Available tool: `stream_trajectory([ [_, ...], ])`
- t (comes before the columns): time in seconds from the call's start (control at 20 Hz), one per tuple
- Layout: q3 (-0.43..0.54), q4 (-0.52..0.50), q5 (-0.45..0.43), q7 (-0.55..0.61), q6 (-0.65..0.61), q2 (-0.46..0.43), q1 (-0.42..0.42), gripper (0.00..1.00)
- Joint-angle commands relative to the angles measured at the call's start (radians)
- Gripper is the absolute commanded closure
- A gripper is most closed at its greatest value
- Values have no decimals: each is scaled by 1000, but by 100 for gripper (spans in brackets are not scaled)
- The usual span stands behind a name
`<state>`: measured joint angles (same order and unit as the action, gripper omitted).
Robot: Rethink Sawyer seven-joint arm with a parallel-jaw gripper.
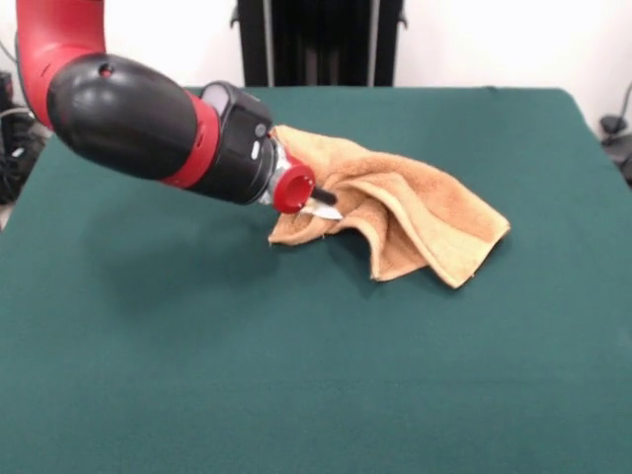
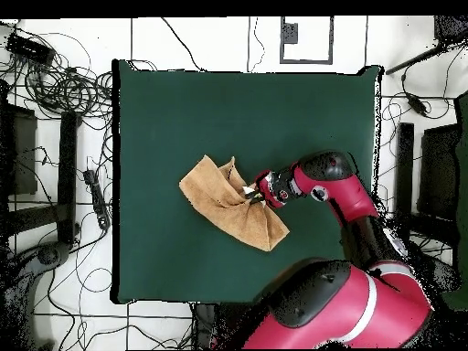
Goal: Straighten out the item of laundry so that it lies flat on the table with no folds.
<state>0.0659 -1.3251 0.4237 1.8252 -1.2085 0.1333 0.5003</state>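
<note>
The orange-tan towel (image 1: 415, 212) lies crumpled on the green table (image 1: 296, 375), a little back and right of the middle in the front view, with raised folds and one corner doubled over. It also shows in the overhead view (image 2: 228, 203). My gripper (image 1: 327, 204) reaches in low from the left and sits at the towel's left edge. Its tips are close together and pinch a fold of the cloth. In the overhead view the gripper (image 2: 249, 191) meets the towel from the right. The towel's tag is hidden.
The red and black arm (image 1: 148, 118) stretches low over the table's left rear part. Cables and stands (image 2: 64, 137) lie on the floor round the table. Bare green cloth surrounds the towel on all sides.
</note>
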Motion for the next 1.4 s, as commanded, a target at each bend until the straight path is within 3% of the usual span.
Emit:
stream_trajectory([
  [0.05,82,26,19,155,-32,-62,-27,100],
  [0.25,93,64,17,107,74,-147,-25,100],
  [0.45,104,25,33,87,106,-187,-8,100],
  [0.9,137,-186,116,106,60,-113,14,100],
  [1.15,148,-261,154,126,-59,-73,21,100],
  [1.4,181,-356,229,112,17,-35,8,100],
])
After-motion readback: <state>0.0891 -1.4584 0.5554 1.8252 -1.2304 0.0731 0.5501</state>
